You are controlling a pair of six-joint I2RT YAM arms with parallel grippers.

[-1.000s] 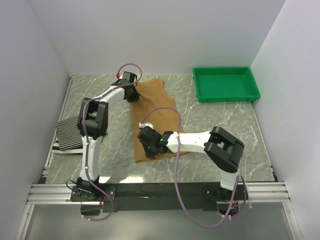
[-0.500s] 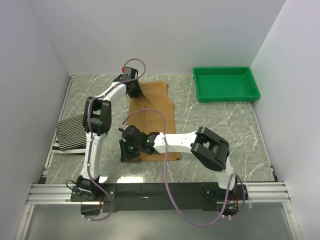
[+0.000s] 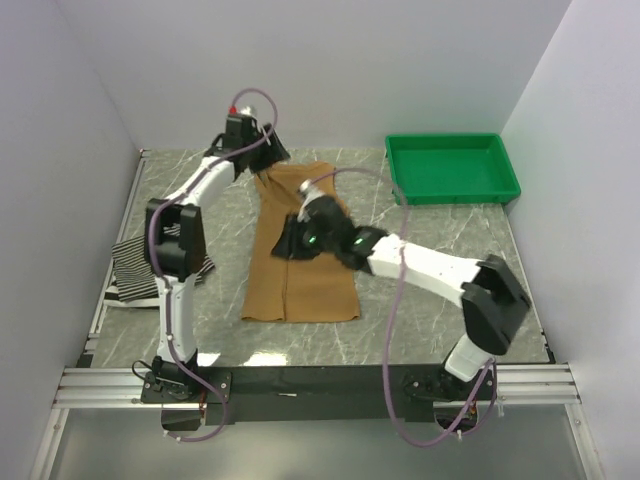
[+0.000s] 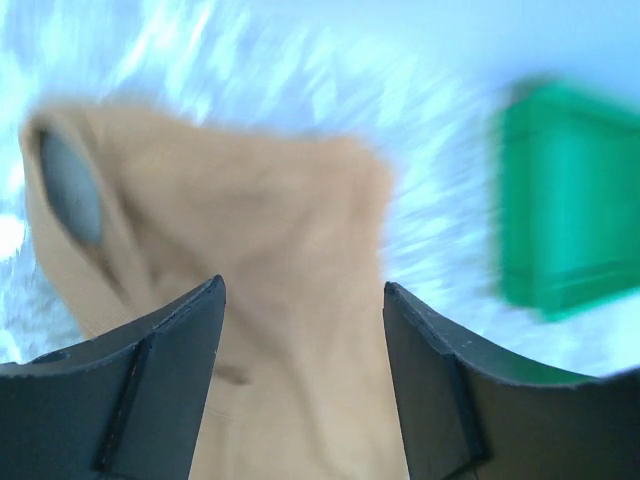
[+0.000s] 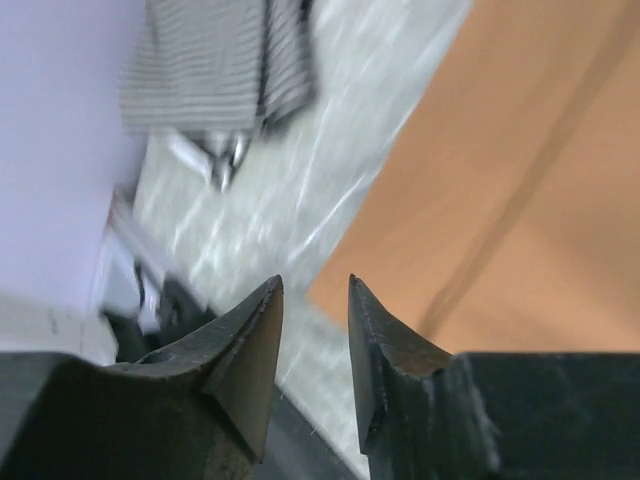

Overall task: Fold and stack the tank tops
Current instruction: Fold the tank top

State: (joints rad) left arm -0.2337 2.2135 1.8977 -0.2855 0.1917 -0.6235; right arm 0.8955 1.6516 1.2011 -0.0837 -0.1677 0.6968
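The left gripper [image 4: 302, 292] and right gripper [image 5: 315, 288] both stand parted and empty. The tan tank top [image 3: 300, 275] lies flat beneath their fingers [image 4: 160, 390]: strap end under the left pair, long edge just right of the right pair, apparently let lie so its lengthwise fold holds.

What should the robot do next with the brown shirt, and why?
Probably lower the open left gripper onto the far end of the tan top and pinch it for a crosswise fold. It lies as a long strip, and the right gripper hangs open over its middle.
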